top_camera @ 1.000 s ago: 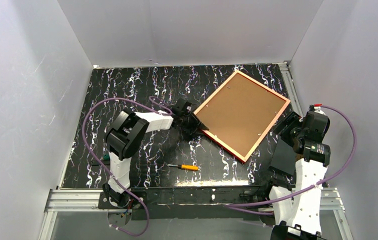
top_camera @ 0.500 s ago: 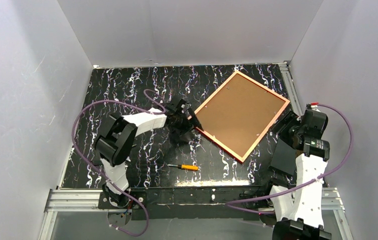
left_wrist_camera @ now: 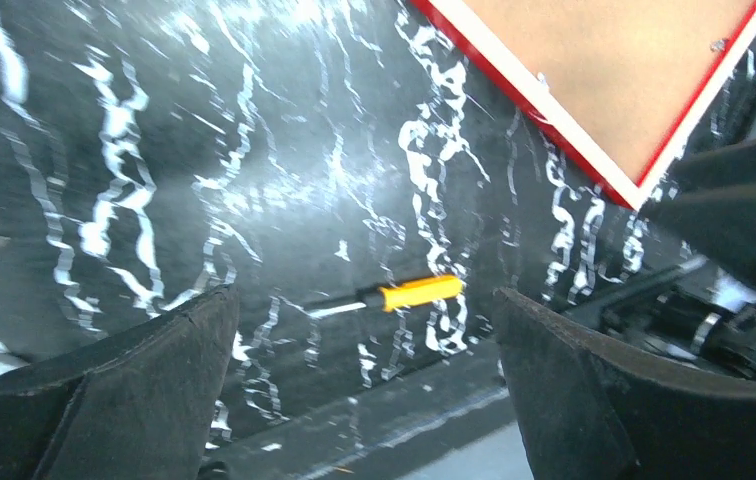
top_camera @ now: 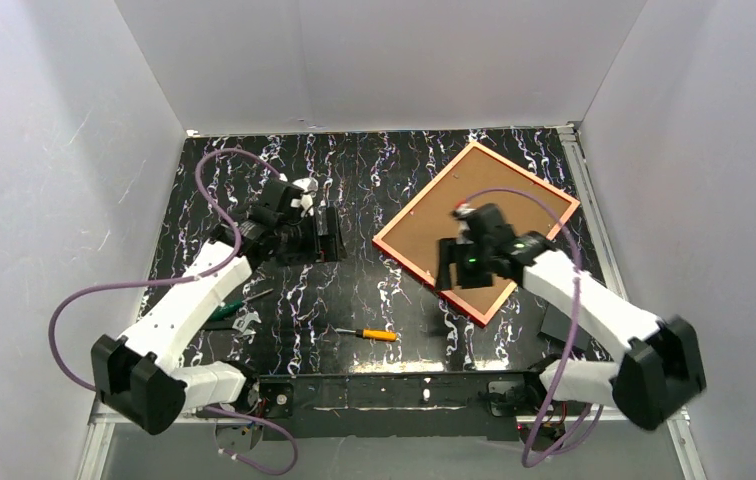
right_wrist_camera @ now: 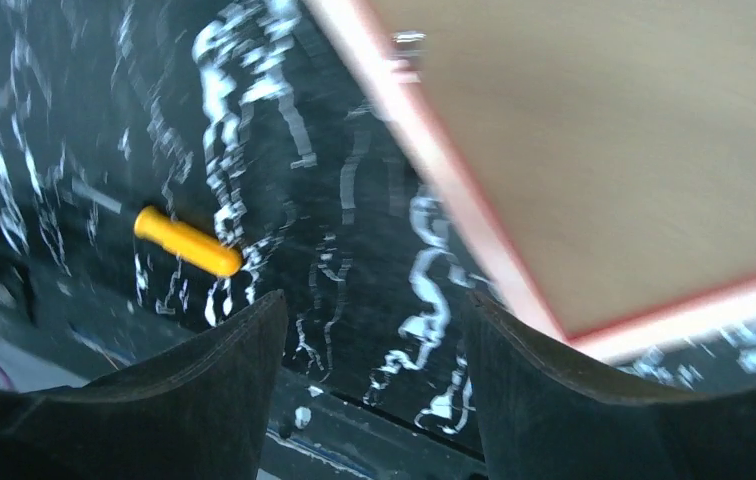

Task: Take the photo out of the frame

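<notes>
The spread left gripper is held well apart from the frame. The right gripper, also spread, is held over its red edge. The brown backing board is shown.

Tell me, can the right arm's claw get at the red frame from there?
Probably yes. The right claw hangs open over the frame at its near edge, and nothing lies between them.

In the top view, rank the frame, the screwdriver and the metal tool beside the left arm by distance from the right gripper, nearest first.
1. frame: the right gripper overlaps its near-left edge.
2. screwdriver: toward the bases, to the left.
3. metal tool: far left, beside the left arm.
</notes>
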Action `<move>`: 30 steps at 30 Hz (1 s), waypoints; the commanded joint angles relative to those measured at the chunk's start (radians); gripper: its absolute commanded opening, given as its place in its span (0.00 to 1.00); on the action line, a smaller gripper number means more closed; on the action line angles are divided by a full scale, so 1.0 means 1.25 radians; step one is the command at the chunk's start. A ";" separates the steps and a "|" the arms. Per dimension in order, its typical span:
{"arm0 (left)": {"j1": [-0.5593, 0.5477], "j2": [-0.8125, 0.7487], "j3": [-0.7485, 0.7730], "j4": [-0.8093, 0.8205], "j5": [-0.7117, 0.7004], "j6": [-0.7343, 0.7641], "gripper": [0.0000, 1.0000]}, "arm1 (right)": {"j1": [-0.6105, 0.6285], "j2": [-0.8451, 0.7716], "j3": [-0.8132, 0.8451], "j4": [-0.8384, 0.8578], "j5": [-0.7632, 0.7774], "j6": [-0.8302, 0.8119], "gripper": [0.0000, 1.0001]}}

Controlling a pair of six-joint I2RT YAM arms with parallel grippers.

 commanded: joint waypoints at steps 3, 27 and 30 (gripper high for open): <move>0.024 -0.041 0.002 -0.085 -0.234 0.218 0.98 | 0.374 0.213 0.169 0.057 0.073 -0.155 0.73; 0.155 -0.110 -0.090 -0.049 -0.214 0.160 0.98 | 0.627 0.427 0.110 0.284 0.207 -0.213 0.57; 0.165 -0.103 -0.092 -0.046 -0.197 0.145 0.98 | 0.628 0.434 0.089 0.304 0.203 -0.202 0.50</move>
